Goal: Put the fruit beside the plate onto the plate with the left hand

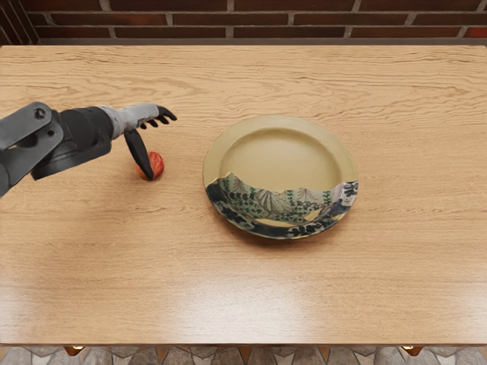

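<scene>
Fruit, small, round and red-orange, lies on a wooden table, a little left of a plate and apart from it, with a strip of bare wood between the two.

At the far left, the robot's left arm comes in from the picture's edge, which cuts off its upper part. The left hand hangs just above and left of the fruit. Its dark fingers are stretched out and slightly apart, pointing right toward the plate and clamped on nothing. The thumb points down and crosses in front of the fruit, hiding its left side. It may be resting against the fruit, but the view does not settle that.

Right of centre, the plate is wide and shallow. Its bowl is plain tan, and the near rim carries a dark blue and green pattern too fine to read.

Open wood surrounds everything: a broad band along the near edge, clear room right of the plate, and more behind it up to a brick wall. Table legs and a tiled floor just show at the bottom.
</scene>
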Tool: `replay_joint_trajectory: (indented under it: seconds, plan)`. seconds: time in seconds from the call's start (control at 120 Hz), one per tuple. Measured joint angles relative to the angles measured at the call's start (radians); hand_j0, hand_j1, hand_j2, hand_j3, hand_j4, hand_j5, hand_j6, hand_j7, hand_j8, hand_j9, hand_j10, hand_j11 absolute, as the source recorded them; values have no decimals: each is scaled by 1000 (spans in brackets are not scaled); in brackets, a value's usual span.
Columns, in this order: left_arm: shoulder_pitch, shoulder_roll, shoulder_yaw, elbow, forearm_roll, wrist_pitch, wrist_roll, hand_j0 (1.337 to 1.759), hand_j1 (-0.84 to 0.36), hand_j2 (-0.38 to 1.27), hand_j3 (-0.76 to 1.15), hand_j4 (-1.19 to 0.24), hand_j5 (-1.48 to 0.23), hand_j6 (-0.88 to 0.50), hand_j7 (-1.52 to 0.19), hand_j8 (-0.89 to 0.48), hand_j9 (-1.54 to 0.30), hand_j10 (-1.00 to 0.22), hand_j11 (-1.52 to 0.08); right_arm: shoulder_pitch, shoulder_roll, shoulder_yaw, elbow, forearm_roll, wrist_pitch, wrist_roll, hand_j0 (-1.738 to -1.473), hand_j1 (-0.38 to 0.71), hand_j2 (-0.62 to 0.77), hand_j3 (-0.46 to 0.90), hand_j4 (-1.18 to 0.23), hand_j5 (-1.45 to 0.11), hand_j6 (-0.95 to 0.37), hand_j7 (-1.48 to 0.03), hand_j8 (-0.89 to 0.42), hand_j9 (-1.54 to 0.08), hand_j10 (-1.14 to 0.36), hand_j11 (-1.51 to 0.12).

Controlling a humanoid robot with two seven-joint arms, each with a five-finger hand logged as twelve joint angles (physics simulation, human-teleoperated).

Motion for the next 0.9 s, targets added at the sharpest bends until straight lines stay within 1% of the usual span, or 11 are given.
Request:
replay_joint_trajectory:
  seconds: [0.075, 0.142, 0.275, 0.358, 0.608, 0.65, 0.725, 0.875, 0.9]
  plan:
    - [-25, -1, 85, 10, 5, 3, 0, 1658, 137, 37, 0, -180, -232, -181, -231, -181, -231, -180, -231, 0, 0, 0, 0, 0, 0, 0, -1658, -349, 0, 0, 0, 0, 0, 0, 0, 0, 0, 0]
    - [-38, -23, 131, 30, 8, 18, 0, 1658, 135, 38, 0, -182, -234, -183, -233, -183, -233, -182, -233, 0, 0, 0, 0, 0, 0, 0, -1658, -349, 0, 0, 0, 0, 0, 0, 0, 0, 0, 0]
    - [-47, -27, 169, 56, 31, 105, 0, 1658, 128, 39, 0, -188, -241, -189, -241, -189, -241, -188, -241, 0, 0, 0, 0, 0, 0, 0, -1658, -349, 0, 0, 0, 0, 0, 0, 0, 0, 0, 0]
    - [-46, -69, 183, 90, 42, 128, 0, 1658, 116, 41, 0, -198, -254, -199, -254, -199, -254, -198, -254, 0, 0, 0, 0, 0, 0, 0, -1658, -349, 0, 0, 0, 0, 0, 0, 0, 0, 0, 0]
    - [-48, -98, 215, 159, 48, 143, 0, 1658, -80, 74, 0, -362, -467, -363, -467, -363, -467, -361, -466, 0, 0, 0, 0, 0, 0, 0, -1658, -349, 0, 0, 0, 0, 0, 0, 0, 0, 0, 0]
    - [-51, -98, 222, 166, 49, 144, 0, 1658, -101, 78, 0, -380, -491, -381, -490, -380, -490, -379, -490, 0, 0, 0, 0, 0, 0, 0, -1658, -349, 0, 0, 0, 0, 0, 0, 0, 0, 0, 0]
    - [-53, -98, 230, 173, 48, 144, 0, 1657, -115, 38, 0, -403, -530, -404, -530, -404, -530, -402, -530, 0, 0, 0, 0, 0, 0, 0, -1658, -349, 0, 0, 0, 0, 0, 0, 0, 0, 0, 0]
    - [-51, -99, 236, 178, 49, 144, 0, 1656, -189, 25, 0, -469, -623, -470, -623, -470, -622, -470, -622, 0, 0, 0, 0, 0, 0, 0, -1658, -349, 0, 0, 0, 0, 0, 0, 0, 0, 0, 0]
    - [-51, -100, 237, 179, 49, 144, 0, 1656, -199, 22, 0, -484, -642, -462, -642, -472, -642, -484, -642, 0, 0, 0, 0, 0, 0, 0, -1658, -349, 0, 0, 0, 0, 0, 0, 0, 0, 0, 0]
